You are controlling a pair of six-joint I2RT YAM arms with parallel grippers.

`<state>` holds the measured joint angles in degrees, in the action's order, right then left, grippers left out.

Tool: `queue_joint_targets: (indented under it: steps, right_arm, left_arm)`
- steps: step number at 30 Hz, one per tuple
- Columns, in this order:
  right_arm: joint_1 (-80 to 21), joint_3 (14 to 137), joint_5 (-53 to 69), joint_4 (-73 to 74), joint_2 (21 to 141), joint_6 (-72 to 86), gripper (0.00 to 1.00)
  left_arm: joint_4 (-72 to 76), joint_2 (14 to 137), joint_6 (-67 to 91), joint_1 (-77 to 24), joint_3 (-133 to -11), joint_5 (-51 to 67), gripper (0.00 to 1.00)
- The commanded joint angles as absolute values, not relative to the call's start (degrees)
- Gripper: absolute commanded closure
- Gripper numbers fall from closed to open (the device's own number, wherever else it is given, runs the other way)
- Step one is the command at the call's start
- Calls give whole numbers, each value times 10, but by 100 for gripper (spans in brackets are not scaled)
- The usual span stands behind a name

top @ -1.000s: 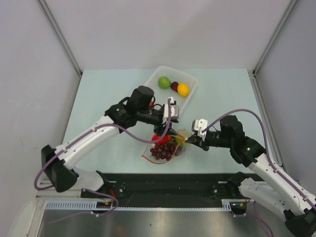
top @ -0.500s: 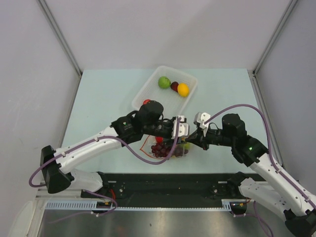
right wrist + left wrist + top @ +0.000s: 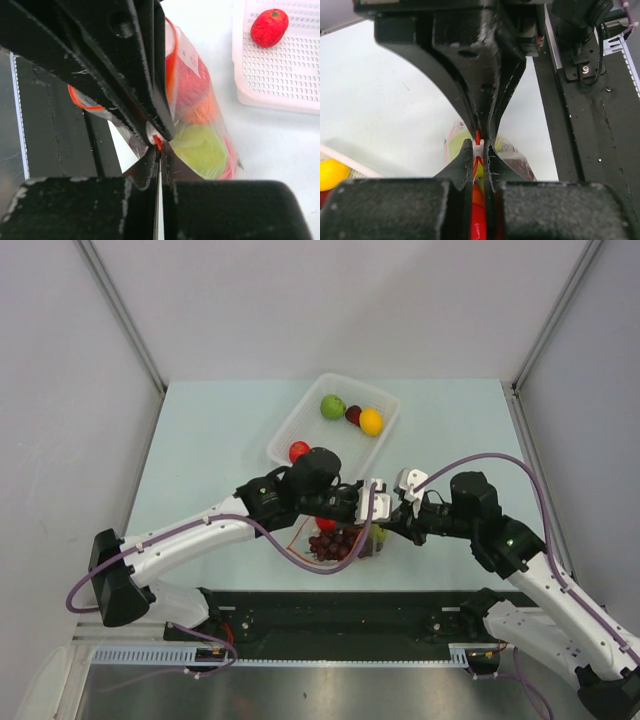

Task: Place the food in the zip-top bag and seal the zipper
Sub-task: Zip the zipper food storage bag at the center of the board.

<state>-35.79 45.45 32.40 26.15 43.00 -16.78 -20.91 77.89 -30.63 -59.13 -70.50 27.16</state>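
Note:
The clear zip-top bag (image 3: 340, 540) lies at the table's near edge with grapes, a red fruit and a green fruit (image 3: 200, 150) inside. My left gripper (image 3: 478, 146) is shut on the orange-red zipper (image 3: 478, 136) at its white slider. It meets my right gripper (image 3: 160, 150), which is shut on the same strip's end. In the top view the left gripper (image 3: 377, 508) and right gripper (image 3: 392, 522) touch tip to tip at the bag's right corner. More food lies in the tray: a green fruit (image 3: 332, 406), a dark one (image 3: 353, 415), an orange (image 3: 371, 421) and a red apple (image 3: 298, 451).
The white perforated tray (image 3: 290, 425) stands behind the bag, and its corner (image 3: 260, 95) shows in the right wrist view. The black base rail (image 3: 340, 610) runs just in front of the bag. Grey walls close in the table on three sides.
My left gripper has come from the tray's edge down and right to the bag's mouth and has shut on the zipper. The right gripper has stayed shut on the bag.

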Motion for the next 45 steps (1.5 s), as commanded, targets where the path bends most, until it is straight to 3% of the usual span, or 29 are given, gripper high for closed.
queue_joint_targets:
  steps: [1,9,20,29,32,33,36,40,45]
  right_arm:
    - [-361,487,333,245,406,-175,100]
    - [-338,483,327,228,406,-151,100]
    - [-203,474,380,234,395,-113,100]
    - [-178,452,404,250,380,-130,100]
    - [-185,469,439,250,395,-156,66]
    - [-190,476,441,248,404,-168,38]
    - [-228,509,424,249,422,-220,15]
    - [-292,545,405,270,455,-291,11]
    - [-319,543,405,271,467,-341,16]
  left_arm:
    - [-239,768,-321,-566,-690,254,98]
    - [-275,741,-338,-535,-645,255,98]
    - [-316,682,-339,-496,-601,242,98]
    - [-344,670,-346,-476,-633,249,99]
    - [-354,687,-347,-476,-670,286,100]
    - [-358,701,-348,-477,-680,305,100]
    - [-361,735,-353,-477,-718,331,100]
    - [-363,768,-366,-484,-764,374,100]
    - [-364,796,-379,-490,-798,395,100]
